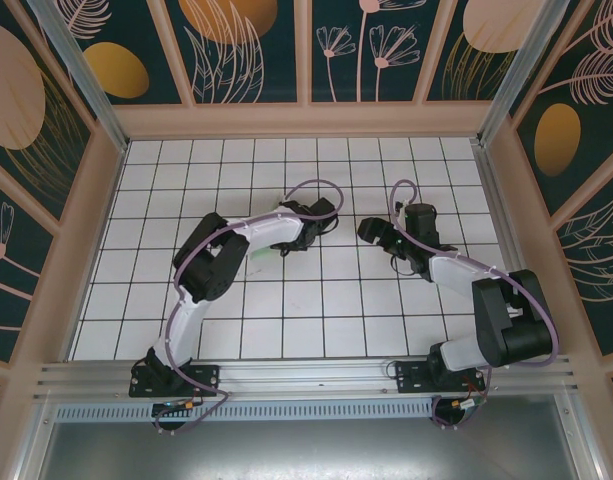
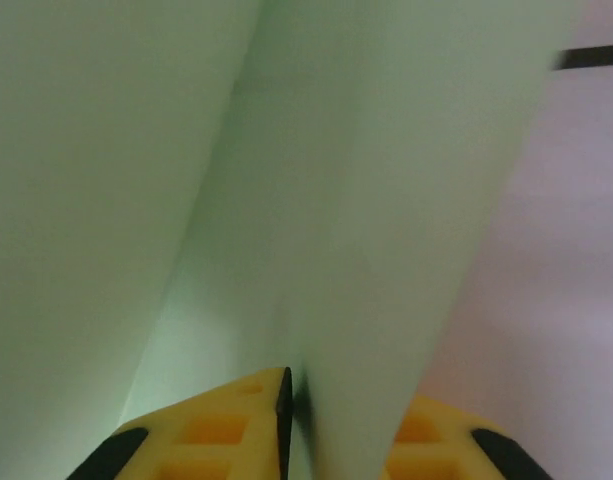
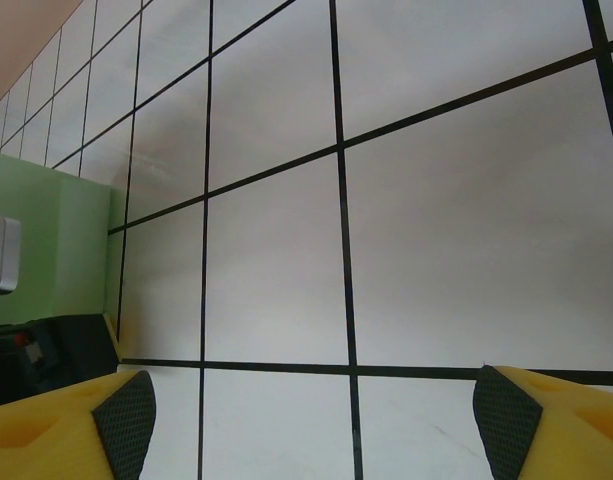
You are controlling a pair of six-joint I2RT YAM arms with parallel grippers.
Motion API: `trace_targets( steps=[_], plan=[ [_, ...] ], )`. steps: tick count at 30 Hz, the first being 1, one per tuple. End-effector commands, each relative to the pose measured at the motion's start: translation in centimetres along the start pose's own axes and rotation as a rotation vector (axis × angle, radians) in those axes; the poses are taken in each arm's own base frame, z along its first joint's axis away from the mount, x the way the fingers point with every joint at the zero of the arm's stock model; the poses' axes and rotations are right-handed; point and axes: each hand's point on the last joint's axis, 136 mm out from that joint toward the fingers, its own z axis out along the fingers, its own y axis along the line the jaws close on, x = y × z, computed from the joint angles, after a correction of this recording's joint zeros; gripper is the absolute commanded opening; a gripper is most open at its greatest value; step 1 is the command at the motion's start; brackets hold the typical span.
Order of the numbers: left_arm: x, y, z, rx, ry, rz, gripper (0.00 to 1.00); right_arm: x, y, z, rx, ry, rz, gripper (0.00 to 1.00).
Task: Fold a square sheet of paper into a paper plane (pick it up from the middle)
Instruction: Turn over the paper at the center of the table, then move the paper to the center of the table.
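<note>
Pale mint-green folded paper sits inside our left pincer
We cannot tell its grip; right pincer released above white gridded desk.

**Square sheet of paper**: thin, pale mint-green, plain and unmarked. State: folded, with soft lengthwise creases. Position: one fold runs down between the yellow fingers of the left gripper. The broader layers spread beyond the fingertips. Close-range view is blurred.
</note>
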Motion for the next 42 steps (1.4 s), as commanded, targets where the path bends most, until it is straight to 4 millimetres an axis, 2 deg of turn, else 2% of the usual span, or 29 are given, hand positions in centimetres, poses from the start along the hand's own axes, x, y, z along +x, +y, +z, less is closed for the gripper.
trace_targets(
  steps=[1,4,7,10,14,16,19,21,22,23,25,26,31,36,39,42],
  plan=[
    [0.8,-4.2,-1.7,0.227,0.045,-0.044,0.3,0.1,-0.7,0.3,0.013,0.001,0.025,0.86],
    [0.2,-5.6,-3.9,0.352,0.031,-0.065,0.42,0.1,-0.8,0.4,0.019,-0.001,0.025,0.86],
    [-1.0,-7.3,-7.3,0.539,0.013,-0.091,0.54,-0.1,-1.0,0.5,0.028,-0.009,0.025,0.85],
    [-2.5,-8.0,-11.1,0.696,-0.027,-0.11,0.64,-0.4,-1.0,0.7,0.035,-0.011,0.024,0.85],
    [-4.6,-7.5,-14.8,0.806,-0.1,-0.109,0.78,-0.7,-0.5,0.9,0.026,0.005,0.032,0.84],
    [-5.7,-6.6,-15.6,0.835,-0.129,-0.127,0.83,-1.0,0.3,0.9,-0.001,0.012,0.043,0.84],
    [-7.3,-4.3,-15.0,0.826,-0.154,-0.177,0.88,-0.7,2.5,1.3,-0.042,0.041,0.03,0.82],
    [-8.2,-2.0,-14.1,0.797,-0.179,-0.22,0.97,-0.4,4.5,2.0,-0.053,0.065,-0.001,0.81],
    [-8.4,-0.7,-13.1,0.768,-0.191,-0.234,0.98,-0.1,5.6,2.6,-0.057,0.083,-0.014,0.78],
    [-9.0,0.8,-13.3,0.751,-0.227,-0.246,0.99,0.2,6.7,3.3,-0.063,0.107,-0.02,0.73],
    [-9.4,3.6,-12.3,0.664,-0.272,-0.266,0.99,1.2,9.5,4.8,-0.098,0.164,-0.048,0.61],
    [-9.5,4.7,-11.9,0.635,-0.281,-0.28,0.99,1.7,10.6,5.5,-0.104,0.179,-0.058,0.59],
    [-8.2,11.1,-7.9,0.496,-0.235,-0.418,0.98,5.3,15.8,10.0,-0.157,0.298,-0.099,0.41],
    [-6.5,14.9,-5.7,0.434,-0.201,-0.515,0.98,8.6,18.2,14.2,-0.163,0.401,-0.117,0.34],
    [-5.6,16.0,-5.0,0.416,-0.188,-0.547,0.99,10.2,18.6,15.9,-0.152,0.45,-0.122,0.34],
    [-5.0,16.6,-4.6,0.406,-0.178,-0.56,0.98,11.7,18.6,16.8,-0.138,0.499,-0.136,0.34]
  ],
)
